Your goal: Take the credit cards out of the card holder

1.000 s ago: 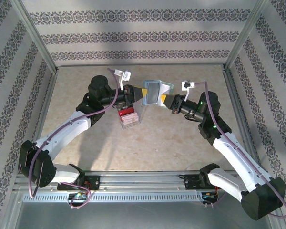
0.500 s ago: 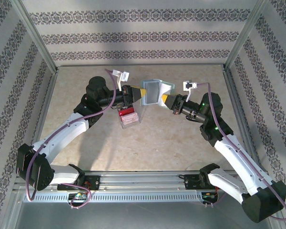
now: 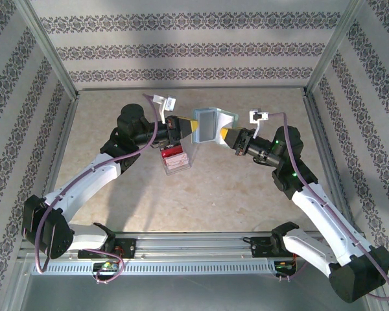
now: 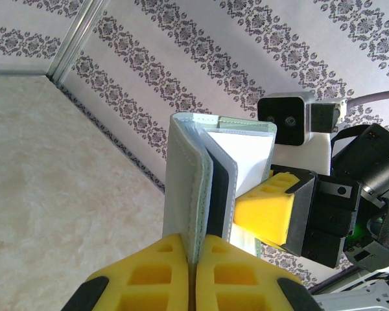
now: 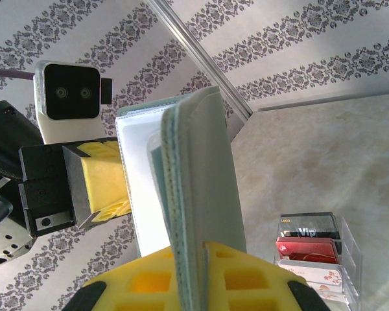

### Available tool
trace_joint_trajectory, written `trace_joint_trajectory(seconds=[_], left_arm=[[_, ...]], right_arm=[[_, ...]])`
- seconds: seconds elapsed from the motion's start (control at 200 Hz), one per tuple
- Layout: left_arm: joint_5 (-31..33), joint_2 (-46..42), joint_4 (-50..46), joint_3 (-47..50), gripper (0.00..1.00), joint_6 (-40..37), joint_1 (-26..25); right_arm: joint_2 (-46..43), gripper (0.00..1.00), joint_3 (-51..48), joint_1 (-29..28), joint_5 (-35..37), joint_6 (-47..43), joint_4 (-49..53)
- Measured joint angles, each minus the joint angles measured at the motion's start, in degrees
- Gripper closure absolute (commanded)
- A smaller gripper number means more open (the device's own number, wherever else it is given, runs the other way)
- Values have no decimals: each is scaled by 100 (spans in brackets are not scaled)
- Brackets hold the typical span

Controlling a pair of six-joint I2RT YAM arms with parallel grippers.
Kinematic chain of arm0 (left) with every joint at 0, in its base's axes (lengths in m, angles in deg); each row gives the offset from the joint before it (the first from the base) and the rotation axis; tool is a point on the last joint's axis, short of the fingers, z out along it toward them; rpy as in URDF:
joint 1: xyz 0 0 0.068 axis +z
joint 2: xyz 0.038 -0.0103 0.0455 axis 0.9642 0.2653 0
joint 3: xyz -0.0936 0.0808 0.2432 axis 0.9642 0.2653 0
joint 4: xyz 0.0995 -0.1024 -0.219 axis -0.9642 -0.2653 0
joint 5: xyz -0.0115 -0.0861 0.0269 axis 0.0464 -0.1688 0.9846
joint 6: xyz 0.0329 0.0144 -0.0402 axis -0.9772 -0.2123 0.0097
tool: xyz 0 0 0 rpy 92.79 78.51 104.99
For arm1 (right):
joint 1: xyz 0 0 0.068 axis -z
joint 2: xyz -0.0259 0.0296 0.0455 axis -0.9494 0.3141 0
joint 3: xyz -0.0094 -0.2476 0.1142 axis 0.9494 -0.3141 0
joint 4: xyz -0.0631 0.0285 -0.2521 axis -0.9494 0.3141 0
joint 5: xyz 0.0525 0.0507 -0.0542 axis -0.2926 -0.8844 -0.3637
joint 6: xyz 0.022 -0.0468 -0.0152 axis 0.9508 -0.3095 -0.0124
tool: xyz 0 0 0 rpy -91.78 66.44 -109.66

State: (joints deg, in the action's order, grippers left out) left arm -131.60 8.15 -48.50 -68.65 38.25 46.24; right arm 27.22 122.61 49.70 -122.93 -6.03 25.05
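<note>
Card holder (image 3: 211, 124): hanging off the table between my two grippers, spread in a V.
Left gripper (image 3: 193, 125): clamping narrow on one panel's edge.
Right gripper (image 3: 225, 135): pinching the opposite panel.
Credit cards (image 4: 219, 191): a dark edge seemingly sitting in its slot, just ahead of my left tips.
Progress: I am judging the holder lifted and opened, with the pulling out not yet done.

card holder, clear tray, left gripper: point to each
card holder (image 3: 211, 123), top view, its open panel
clear tray (image 3: 180, 166), top view, its clear near end
left gripper (image 4: 196, 249), left wrist view, between its fingertips
</note>
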Motion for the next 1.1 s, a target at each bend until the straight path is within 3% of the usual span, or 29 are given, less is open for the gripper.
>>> trace_joint_trajectory(seconds=[0.13,1.099], left_arm=[[2,0,0,0,100,2,0],[2,-74,-22,11,100,-66,0]], right_arm=[[-9,100,0,0,22,0,4],[-55,96,0,2,129,-4,72]])
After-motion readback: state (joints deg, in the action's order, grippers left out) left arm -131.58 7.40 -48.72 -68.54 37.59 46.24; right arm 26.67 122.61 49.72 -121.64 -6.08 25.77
